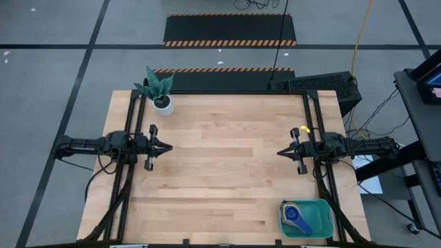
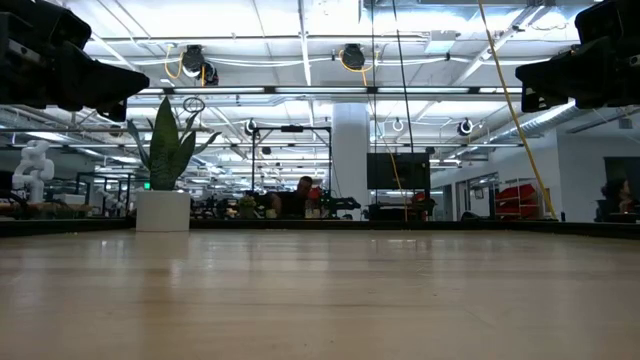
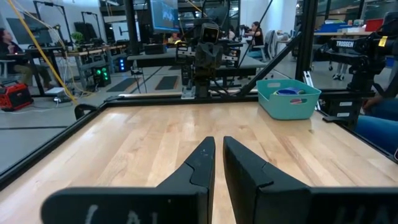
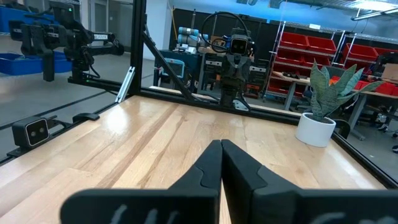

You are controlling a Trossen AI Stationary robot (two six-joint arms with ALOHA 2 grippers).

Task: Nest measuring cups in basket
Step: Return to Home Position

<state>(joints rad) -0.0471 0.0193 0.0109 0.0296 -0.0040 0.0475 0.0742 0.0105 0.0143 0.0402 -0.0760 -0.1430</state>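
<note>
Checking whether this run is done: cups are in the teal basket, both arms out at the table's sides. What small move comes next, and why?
Probably just hold still: the measuring cups sit together in the basket, and the left tool and right tool are shut, empty and well apart from it.

The cups [image 1: 300, 217] in the basket [image 1: 322, 209] sit nested; only blue and a pale grey-beige show, the other colours are hidden or too small to tell. In the low view the top edge cuts the left arm [image 2: 60, 70] and right arm [image 2: 585, 70].
</note>
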